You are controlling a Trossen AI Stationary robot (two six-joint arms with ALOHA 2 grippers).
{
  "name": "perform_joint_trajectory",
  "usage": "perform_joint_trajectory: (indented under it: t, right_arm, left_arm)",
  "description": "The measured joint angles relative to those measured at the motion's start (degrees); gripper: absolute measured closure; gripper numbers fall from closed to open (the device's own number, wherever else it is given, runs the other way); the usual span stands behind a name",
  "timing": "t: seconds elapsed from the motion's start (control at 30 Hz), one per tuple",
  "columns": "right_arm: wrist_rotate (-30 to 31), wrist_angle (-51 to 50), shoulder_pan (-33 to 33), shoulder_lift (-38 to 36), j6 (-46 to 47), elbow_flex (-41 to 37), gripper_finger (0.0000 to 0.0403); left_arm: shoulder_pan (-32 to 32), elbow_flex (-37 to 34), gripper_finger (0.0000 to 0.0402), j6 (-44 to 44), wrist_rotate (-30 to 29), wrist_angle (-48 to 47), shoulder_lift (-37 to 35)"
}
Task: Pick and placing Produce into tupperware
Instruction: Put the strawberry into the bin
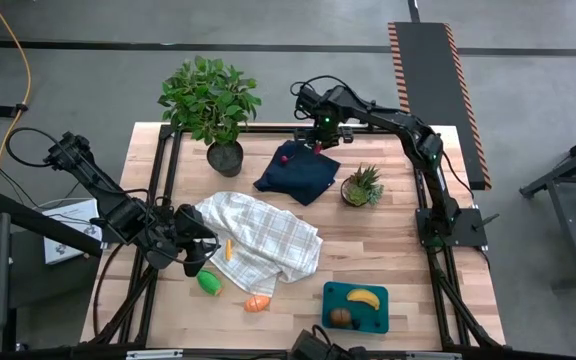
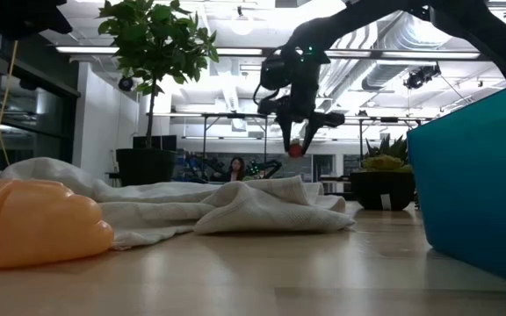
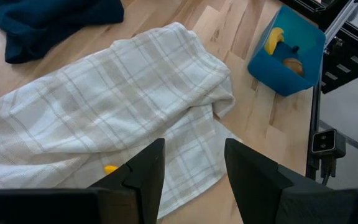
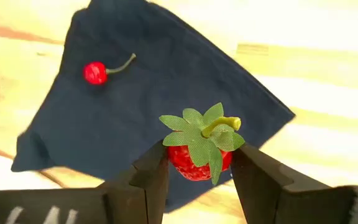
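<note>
My right tool (image 4: 199, 163) pinches strawberry (image 4: 199, 157) at sides; light, slippery plastic. Left tool (image 3: 191, 168) parted, empty.

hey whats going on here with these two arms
The right gripper holds a toy strawberry between its fingers, lifted above the navy cloth, where a cherry lies. The left gripper hovers with fingers apart over the checked towel. The teal tupperware near the front edge already holds a banana and a brown round piece. A green piece and an orange piece sit on the table.
</note>
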Motion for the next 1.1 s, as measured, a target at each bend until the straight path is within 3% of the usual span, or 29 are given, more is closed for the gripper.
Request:
perform_joint_trajectory:
  t: [0.37,1.1]
  right_arm:
    - [2.26,-6.5,0.95,-0.05,-3.58,5.62,0.0258]
    - [1.2,-14.46,2.85,-0.03,-12.46,18.66,0.0258]
  left_arm:
    - [0.0,0.0,0.0245,-0.41,0.38,0.0,0.02]
    - [0.0,0.0,0.0245,-0.47,0.4,-0.11,0.02]
